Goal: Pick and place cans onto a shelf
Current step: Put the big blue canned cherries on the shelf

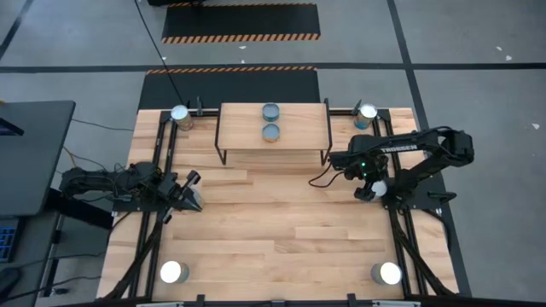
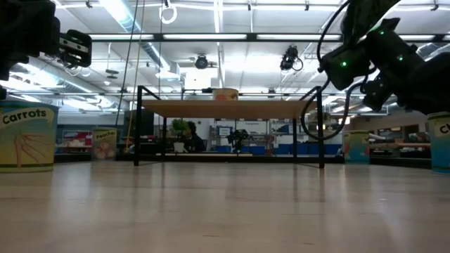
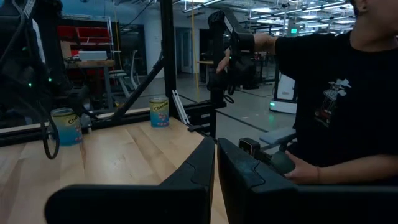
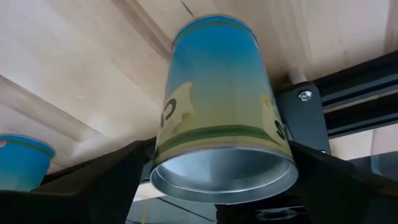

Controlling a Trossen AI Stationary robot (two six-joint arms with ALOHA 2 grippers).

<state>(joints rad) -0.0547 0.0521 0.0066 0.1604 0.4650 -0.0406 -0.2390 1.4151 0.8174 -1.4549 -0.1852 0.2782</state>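
The shelf [image 1: 299, 126] stands at the far middle of the table with two blue-grey-topped cans [image 1: 270, 111] [image 1: 270, 131] on its board. Silver-topped cans stand at the table's corners: far left [image 1: 180, 113], far right [image 1: 368, 112], near left [image 1: 173, 272], near right [image 1: 389, 273]. My right gripper [image 1: 369, 181] is near the table's right edge, open around a blue-labelled can [image 4: 217, 93], whose bright top shows in the high view [image 1: 374, 189]. My left gripper [image 1: 194, 193] is shut and empty near the left edge. My right gripper has the can between its two open fingers [image 4: 99, 180], at the side wall close to the silver-rimmed end [image 4: 186, 163] that faces the wrist camera. The can's other end points away toward the table. The low view shows the gripper well above the tabletop.
Black frame rails [image 1: 401, 230] run along the table's left and right edges. A person in a dark shirt [image 3: 336, 93] stands beyond the table in the left wrist view. The middle of the plank tabletop [image 1: 281, 222] is bare wood.
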